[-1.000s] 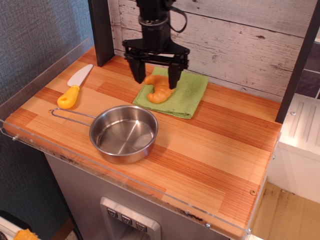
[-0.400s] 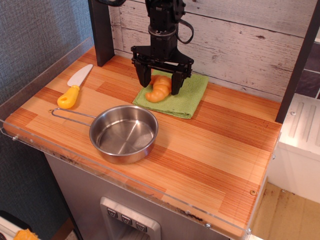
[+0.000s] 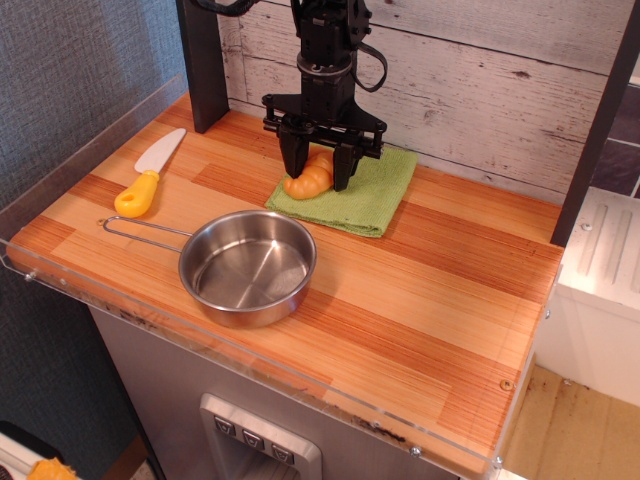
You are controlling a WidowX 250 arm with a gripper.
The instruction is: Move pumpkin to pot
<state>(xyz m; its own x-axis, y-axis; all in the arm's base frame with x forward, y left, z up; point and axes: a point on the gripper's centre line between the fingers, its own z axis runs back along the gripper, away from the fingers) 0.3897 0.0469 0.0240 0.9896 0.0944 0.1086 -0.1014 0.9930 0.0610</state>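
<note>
Wooden boards make the worktop (image 3: 420, 300). On the left lies a toy knife (image 3: 148, 175). Next comes the shiny pot (image 3: 247, 267), near the front. Behind it, on a green cloth (image 3: 375, 195), the black end effector (image 3: 316, 178) squeezes both sides of the orange pumpkin (image 3: 309, 179).

One orange pumpkin (image 3: 309, 178), one shiny pot (image 3: 248, 266), one green cloth (image 3: 370, 195) and one toy knife (image 3: 148, 172) with a yellow handle. One black gripper (image 3: 317, 174) with two fingers (image 3: 343, 167). One wooden table (image 3: 420, 300), one dark post (image 3: 203, 62) at the back left and one more post (image 3: 598, 120) at the right.
</note>
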